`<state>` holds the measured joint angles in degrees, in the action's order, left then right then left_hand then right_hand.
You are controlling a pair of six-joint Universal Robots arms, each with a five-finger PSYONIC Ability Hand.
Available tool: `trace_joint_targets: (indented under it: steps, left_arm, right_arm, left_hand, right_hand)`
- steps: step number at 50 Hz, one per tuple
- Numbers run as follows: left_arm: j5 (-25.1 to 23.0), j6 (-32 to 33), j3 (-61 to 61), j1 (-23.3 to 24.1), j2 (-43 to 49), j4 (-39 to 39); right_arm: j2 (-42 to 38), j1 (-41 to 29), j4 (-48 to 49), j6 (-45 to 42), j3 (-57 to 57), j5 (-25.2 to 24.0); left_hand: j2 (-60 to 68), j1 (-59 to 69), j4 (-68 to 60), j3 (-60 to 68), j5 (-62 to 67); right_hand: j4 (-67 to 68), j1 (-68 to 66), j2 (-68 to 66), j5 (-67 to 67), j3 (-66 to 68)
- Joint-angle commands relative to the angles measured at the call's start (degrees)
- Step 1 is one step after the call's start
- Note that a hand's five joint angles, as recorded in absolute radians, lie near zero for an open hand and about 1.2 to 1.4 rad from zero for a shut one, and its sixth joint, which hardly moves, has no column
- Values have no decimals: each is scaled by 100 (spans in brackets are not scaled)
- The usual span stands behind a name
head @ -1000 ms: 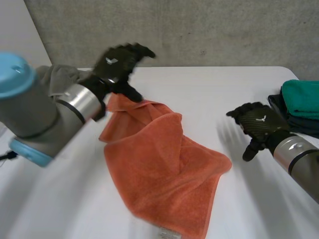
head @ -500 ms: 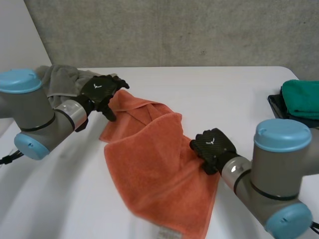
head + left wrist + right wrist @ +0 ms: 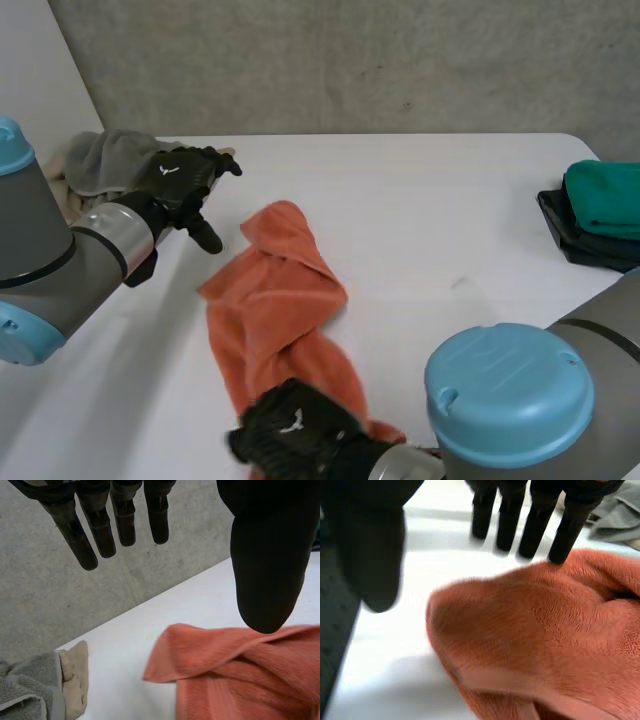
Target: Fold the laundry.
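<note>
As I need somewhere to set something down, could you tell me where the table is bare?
The wide patch between the orange towel and the folded stack is bare. Crowded: the far left corner, with the grey pile and left hand.

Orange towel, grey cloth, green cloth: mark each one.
orange towel [image 3: 275, 305], head view, its bunched middle.
grey cloth [image 3: 112, 160], head view, top of the heap.
green cloth [image 3: 605, 198], head view, its top face.

The towel [image 3: 275, 300] has its near end hidden under the right hand [image 3: 295, 440] and cut off by the head view's lower edge — the stack of folded clothes [image 3: 600, 215] runs off the side edge, and the left arm [image 3: 100, 245] covers part of the grey cloth [image 3: 110, 160].
</note>
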<state>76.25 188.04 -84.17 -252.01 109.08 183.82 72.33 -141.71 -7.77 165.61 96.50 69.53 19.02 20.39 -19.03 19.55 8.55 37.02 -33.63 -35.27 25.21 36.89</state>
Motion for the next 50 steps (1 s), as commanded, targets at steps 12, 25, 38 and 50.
trace_joint_targets:
  steps: [12,25,38,50]
  left_arm:
    - [-84,48,-512,178,43,-883]
    - [-128,66,-707,468,692,-708]
    - [171,136,-152,758,925,-558]
    - [171,277,-661,811,-1063,-558]
  right_arm:
    - [193,2243,-287,-625,-1028,562]
    - [-290,2490,-305,-925,-1116,588]
    - [-904,2727,-94,-1258,-1633,457]
    - [-2205,2631,74,-2586,-3673,-1371]
  left_hand:
    - [246,109,-245,193,293]
    - [785,647,-784,732,832]
    - [6098,5961,-6097,6045,6145]
    - [6098,5961,-6097,6045,6145]
  right_hand:
    - [-2702,2363,2527,-2521,-2689]
    - [-2702,2363,2527,-2521,-2689]
    - [-2702,2363,2527,-2521,-2689]
    - [-2702,2363,2527,-2521,-2689]
